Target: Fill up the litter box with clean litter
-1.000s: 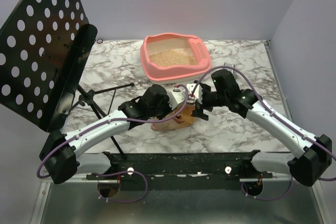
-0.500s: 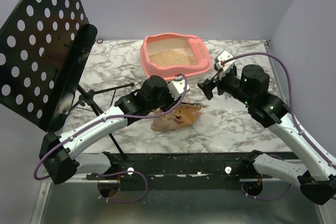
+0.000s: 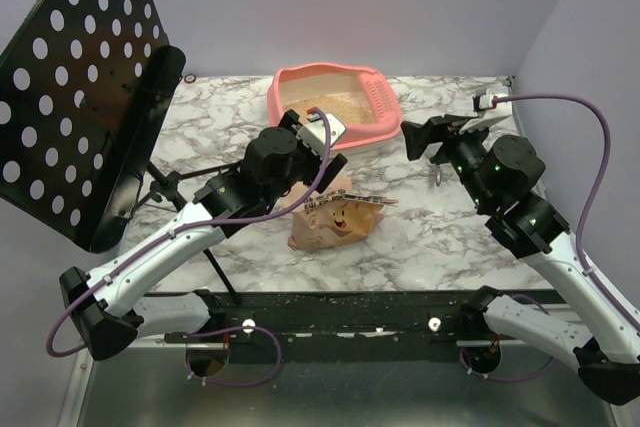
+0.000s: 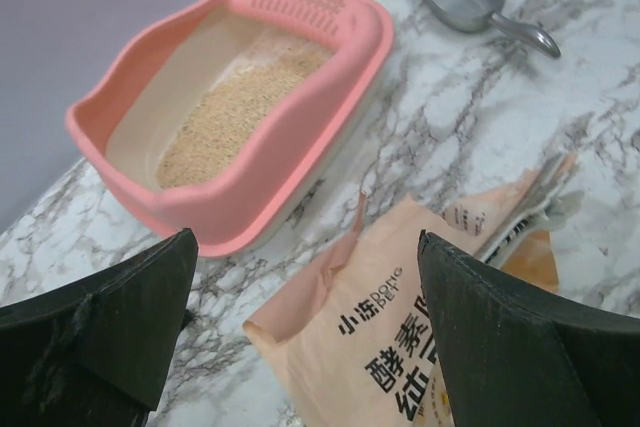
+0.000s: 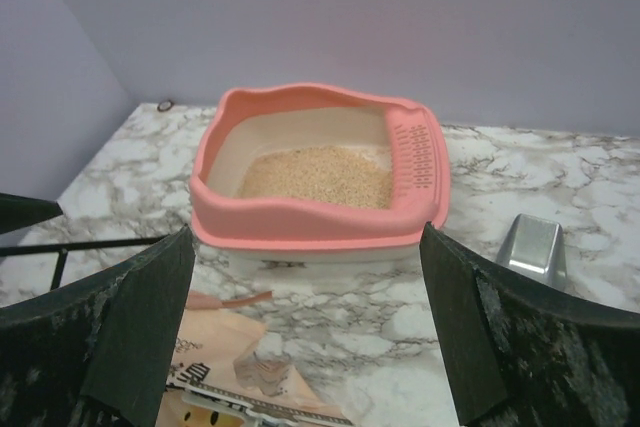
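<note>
Beneath the left hand (image 3: 322,131) lies the paper bag (image 3: 335,225), flat on the worktop (image 3: 440,237) and held by nothing. A second ago this hand was closed low at the bag. Now it stands higher, fingers spread wide, closer to the litter box (image 3: 283,107), which sits just ahead of it and to its left. The right hand (image 3: 436,135), a second ago down at the bag as well, has swung away to the right and up. Its fingers are wide apart as before and grip nothing. The box stands straight ahead of it. The bag is low to its left and the scoop (image 5: 532,247) low to its right.

Count: two hands, one litter box, one patch of clean litter (image 5: 318,175) on the box floor, one bag, one scoop.
</note>
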Robot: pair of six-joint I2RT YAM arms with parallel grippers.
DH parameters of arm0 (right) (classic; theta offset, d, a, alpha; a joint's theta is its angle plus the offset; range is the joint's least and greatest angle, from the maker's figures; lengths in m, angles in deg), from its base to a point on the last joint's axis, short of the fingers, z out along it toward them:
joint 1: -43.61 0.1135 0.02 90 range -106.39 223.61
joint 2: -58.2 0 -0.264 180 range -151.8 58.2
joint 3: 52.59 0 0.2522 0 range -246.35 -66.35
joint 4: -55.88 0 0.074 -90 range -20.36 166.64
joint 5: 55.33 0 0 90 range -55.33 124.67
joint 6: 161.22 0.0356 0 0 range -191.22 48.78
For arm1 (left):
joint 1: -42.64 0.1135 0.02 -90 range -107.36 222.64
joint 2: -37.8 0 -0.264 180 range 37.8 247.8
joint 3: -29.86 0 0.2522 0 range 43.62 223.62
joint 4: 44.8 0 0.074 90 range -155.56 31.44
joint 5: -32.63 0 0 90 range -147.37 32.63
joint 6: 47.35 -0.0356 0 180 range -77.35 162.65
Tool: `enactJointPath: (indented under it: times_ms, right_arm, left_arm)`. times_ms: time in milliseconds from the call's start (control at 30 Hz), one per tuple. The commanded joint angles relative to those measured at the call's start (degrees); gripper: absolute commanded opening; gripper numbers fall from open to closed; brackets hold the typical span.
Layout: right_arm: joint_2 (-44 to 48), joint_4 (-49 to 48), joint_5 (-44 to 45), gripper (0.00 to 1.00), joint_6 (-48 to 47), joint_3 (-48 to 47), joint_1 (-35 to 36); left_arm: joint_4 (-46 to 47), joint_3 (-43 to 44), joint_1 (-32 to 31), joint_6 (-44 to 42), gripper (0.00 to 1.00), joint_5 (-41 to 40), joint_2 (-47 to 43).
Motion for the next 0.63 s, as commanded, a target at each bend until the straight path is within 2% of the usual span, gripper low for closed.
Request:
enactJointPath:
  times_ms: [0, 200, 333, 467, 533, 600]
  right_arm:
    - [-0.17, -5.25, 4.7, 1.0, 5.41, 0.17, 0.14]
    - [0.62, -5.33, 2.68, 1.0, 5.68, 1.13, 0.14]
    - [2.55, -7.87, -0.04, 1.0, 4.19, 3.58, 0.14]
    - [4.4, -10.09, 0.83, 1.0, 1.73, 5.44, 0.14]
    - [3.52, -9.03, 4.06, 1.0, 3.55, 3.77, 0.14]
    - [3.78, -12.69, 6.63, 1.0, 4.63, 5.08, 0.14]
  left_arm:
    - [5.26, 1.08, -0.05, 1.67, 0.99, -9.23, -2.27]
    - [3.6, 1.43, -0.05, 4.31, 0.99, -7.83, -3.15]
    - [5.09, -1.29, -0.05, 4.93, 0.99, -8.7, -3.85]
    - [6.41, -2.97, -0.05, 4.14, 0.99, -9.49, -5.08]
    - [7.37, -3.76, -0.05, 3.52, 0.99, -10.11, -5.44]
    - [8.08, -4.28, -0.05, 3.08, 0.99, -10.64, -5.53]
